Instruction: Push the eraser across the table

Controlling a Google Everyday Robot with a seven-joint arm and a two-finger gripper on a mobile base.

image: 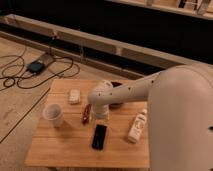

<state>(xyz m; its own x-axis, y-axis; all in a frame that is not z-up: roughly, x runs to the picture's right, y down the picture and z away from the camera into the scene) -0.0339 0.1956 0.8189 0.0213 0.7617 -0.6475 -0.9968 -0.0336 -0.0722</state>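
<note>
The eraser (pixel 99 136) is a flat black slab lying on the light wooden table (pixel 60 147), near the front middle, with its long side running front to back. My gripper (pixel 102 116) hangs at the end of the white arm, just behind the eraser and a little above the table. It is plainly visible below the wrist. It does not touch the eraser.
A small red object (pixel 87 114) lies just left of the gripper. A white cup (pixel 53 115) stands at the left and a small beige block (pixel 74 96) at the back left. A white bottle (pixel 137 126) lies at the right. A dark bowl (pixel 118 103) sits behind the arm.
</note>
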